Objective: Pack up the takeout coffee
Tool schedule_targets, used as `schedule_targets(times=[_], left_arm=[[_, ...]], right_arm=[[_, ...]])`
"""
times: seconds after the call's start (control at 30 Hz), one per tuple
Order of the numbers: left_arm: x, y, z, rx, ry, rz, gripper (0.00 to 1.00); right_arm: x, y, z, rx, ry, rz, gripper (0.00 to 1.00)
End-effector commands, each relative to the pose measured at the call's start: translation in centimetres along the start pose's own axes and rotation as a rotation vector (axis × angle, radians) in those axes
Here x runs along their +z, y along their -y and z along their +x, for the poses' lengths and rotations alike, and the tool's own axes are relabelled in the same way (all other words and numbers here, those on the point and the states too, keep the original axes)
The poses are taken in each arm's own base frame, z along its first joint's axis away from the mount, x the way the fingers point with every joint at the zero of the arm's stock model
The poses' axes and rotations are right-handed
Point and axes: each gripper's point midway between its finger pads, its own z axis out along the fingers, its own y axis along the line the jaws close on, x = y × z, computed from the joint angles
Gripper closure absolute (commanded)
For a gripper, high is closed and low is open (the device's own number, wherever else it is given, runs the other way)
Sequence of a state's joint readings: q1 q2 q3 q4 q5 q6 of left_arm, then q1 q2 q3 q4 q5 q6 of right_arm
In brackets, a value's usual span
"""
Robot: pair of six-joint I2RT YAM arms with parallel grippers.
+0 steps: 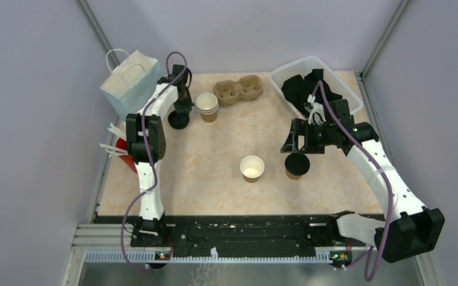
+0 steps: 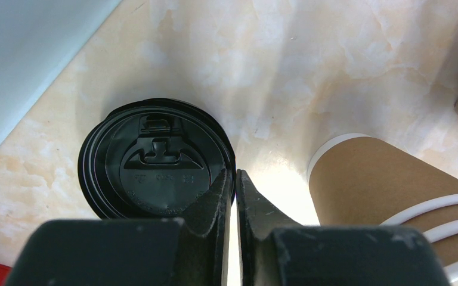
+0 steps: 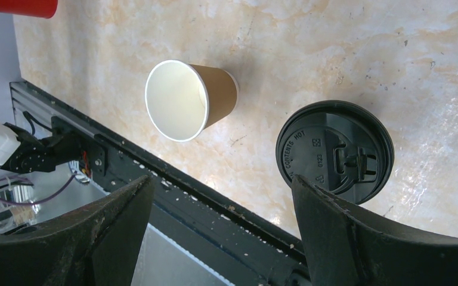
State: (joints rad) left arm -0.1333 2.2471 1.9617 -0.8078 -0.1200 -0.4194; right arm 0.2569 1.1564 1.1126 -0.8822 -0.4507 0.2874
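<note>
Start at the cardboard carrier (image 1: 238, 90) at the far side of the surface (image 1: 203, 179) and work out from there. Just beside the carrier's left end stands a stack of nested kraft cups (image 1: 207, 107), 3 white rims showing on the left wrist view, the top one open with its white inside up. Further left of the carrier, a stack of black lids (image 2: 155, 161) lies flat on the surface. The left fingers (image 2: 209, 208) are drawn almost together, only a thin slit between them, with their tips right at that stack's rim. I cannot tell whether they pinch it.

Left of the carrier again, a white paper bag (image 1: 130, 80) stands upright with its handles up. To the right of the carrier, a clear plastic bin (image 1: 340, 77) holds a crumpled black cloth.

Well nearer the arm bases than the carrier, 1 open cup (image 3: 217, 98) stands upright, showing its white inside and brown side. Beside it, further right of the carrier, is the lidded cup (image 3: 334, 152), with its black lid on top. The right fingers (image 3: 346, 238) hang spread wide above it, holding nothing.

Near and far left of the carrier, at the surface's edge, a red cup (image 1: 125, 158) holds white sticks.
</note>
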Motion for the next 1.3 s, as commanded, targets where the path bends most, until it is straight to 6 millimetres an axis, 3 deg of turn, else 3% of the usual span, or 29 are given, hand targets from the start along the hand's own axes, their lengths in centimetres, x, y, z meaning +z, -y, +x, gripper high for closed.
schedule_targets(times=[0.0, 1.27], left_arm=[[-2.0, 0.7, -2.8, -0.004, 0.085, 0.037, 0.87], [-0.9, 0.5, -2.1, 0.017, 0.059, 0.028, 0.82]], right_arm=[[-0.1, -0.2, -0.7, -0.025, 0.033, -0.019, 0.14], [0.0, -0.2, -0.7, -0.026, 0.03, -0.023, 0.14]])
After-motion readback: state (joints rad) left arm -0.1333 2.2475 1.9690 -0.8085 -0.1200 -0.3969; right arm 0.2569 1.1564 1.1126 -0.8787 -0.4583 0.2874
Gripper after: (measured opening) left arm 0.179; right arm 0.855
